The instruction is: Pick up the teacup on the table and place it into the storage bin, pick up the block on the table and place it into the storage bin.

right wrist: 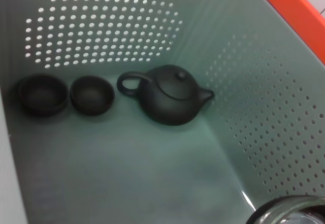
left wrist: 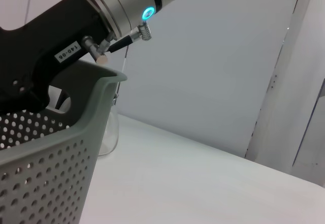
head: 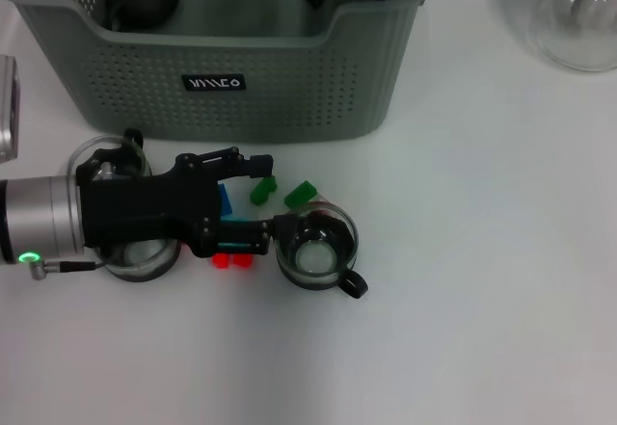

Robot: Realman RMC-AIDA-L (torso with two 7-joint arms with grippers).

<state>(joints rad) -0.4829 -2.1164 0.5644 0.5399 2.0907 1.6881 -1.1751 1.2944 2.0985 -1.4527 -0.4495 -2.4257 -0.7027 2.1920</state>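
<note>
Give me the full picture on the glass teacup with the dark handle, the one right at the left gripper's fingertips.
The glass teacup is a clear, round cup with a dark rim and a small black handle pointing toward the robot and to its right. It stands upright on the white table, apparently empty. The left gripper is open; its near finger meets the cup's rim on the left, the other finger reaches above the blocks. A green block sits just behind it, red pieces to its left.

Teapot and two cups crowd the storage bin's far end.
</note>
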